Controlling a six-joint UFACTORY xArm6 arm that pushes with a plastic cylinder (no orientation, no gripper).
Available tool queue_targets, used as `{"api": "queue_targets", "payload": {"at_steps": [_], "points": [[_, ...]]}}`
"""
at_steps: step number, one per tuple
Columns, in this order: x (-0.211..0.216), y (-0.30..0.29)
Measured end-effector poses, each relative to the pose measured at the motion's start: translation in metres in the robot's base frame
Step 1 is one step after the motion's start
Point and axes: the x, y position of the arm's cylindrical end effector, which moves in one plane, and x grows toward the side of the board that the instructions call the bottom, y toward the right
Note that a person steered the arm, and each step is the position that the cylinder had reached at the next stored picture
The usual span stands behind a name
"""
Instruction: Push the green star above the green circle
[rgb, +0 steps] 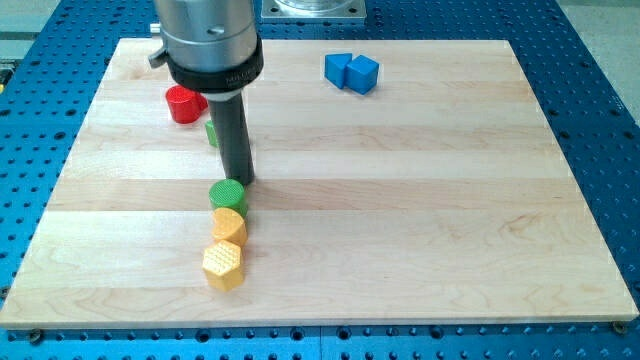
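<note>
My tip (243, 181), the lower end of a straight dark rod with no jaws to open or close, is low over the board just behind the ribbed green circular block (227, 193). The green star block (211, 133) is peeking out from behind the rod, above the green circle and slightly to its left; its shape is mostly hidden. Below the green circle, a ribbed yellow heart-shaped block (229, 225) and a yellow hexagonal block (223, 265) are sitting in a touching column. The pale wooden board (450, 200) is looking smooth.
</note>
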Motion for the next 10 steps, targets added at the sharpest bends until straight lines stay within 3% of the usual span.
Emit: {"api": "queue_targets", "payload": {"at_steps": [1, 2, 4, 6, 10], "points": [[-0.018, -0.069], [-0.059, -0.085], [-0.068, 0.011], [-0.092, 0.043], [-0.051, 0.03]]}}
